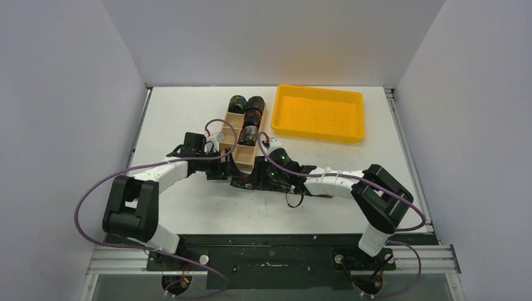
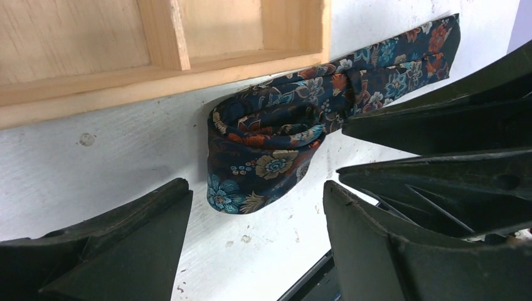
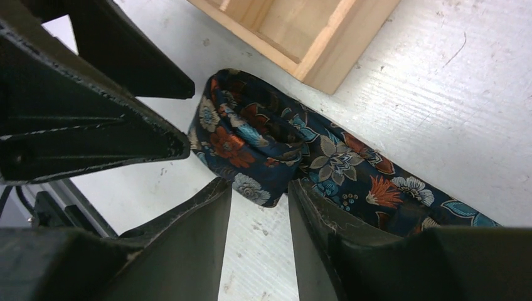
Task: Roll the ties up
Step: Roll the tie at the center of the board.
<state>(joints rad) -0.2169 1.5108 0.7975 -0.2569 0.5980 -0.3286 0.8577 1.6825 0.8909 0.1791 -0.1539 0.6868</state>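
Note:
A dark floral tie (image 2: 270,150) lies on the white table against the near end of the wooden compartment box (image 2: 81,94). One end is loosely rolled and its tail (image 2: 401,63) runs off to the right. My left gripper (image 2: 257,213) is open and empty just short of the roll. My right gripper (image 3: 259,188) is narrowly open and empty, at the roll's (image 3: 251,138) near edge, with one finger (image 3: 332,232) over the tail (image 3: 383,182). In the top view both grippers (image 1: 223,164) (image 1: 260,175) meet over the tie (image 1: 248,183). Four rolled ties (image 1: 246,110) sit in the box.
The wooden box (image 1: 227,149) stands just beyond both grippers, its near compartments showing bare wood. A yellow plastic tray (image 1: 319,113) sits at the back right. The two grippers' fingers are close together, each showing in the other's wrist view.

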